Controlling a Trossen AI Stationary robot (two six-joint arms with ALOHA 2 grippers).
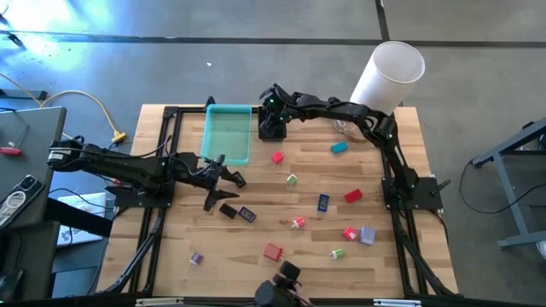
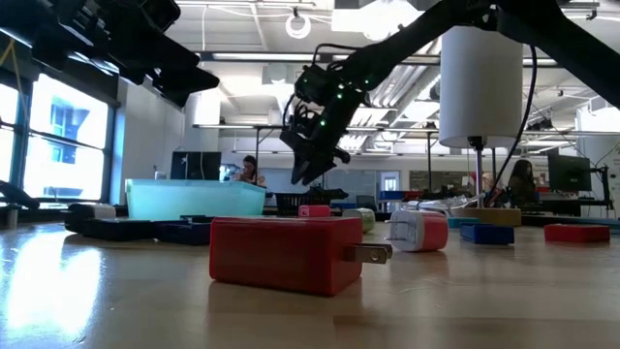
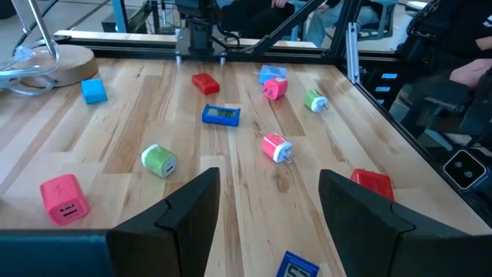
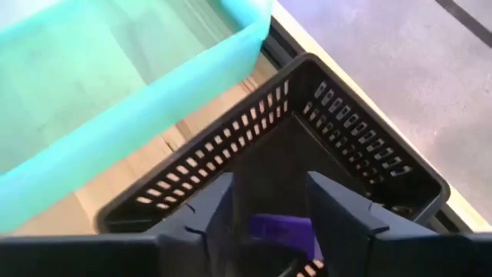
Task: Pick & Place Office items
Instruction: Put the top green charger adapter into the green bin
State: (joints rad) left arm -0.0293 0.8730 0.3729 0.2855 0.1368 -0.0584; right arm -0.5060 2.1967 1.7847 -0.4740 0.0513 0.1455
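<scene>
Left gripper (image 1: 223,166): fingers parted, empty, beside translucent teal plastic tray (image 1: 227,136).
Right gripper (image 1: 271,109): fingers part-open above black slotted plastic basket (image 4: 346,154); purple blocky piece (image 4: 280,228) in the basket below them.
Scattered coloured office items (image 1: 324,202): mid-table.

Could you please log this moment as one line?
right gripper: open over black basket, purple item inside basket | left gripper: open, waiting above table

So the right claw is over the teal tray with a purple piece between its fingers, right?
Not quite. The right claw is over the black slotted basket, beside the teal tray; the purple piece lies in the basket below its fingers. The right wrist view shows it.
</scene>
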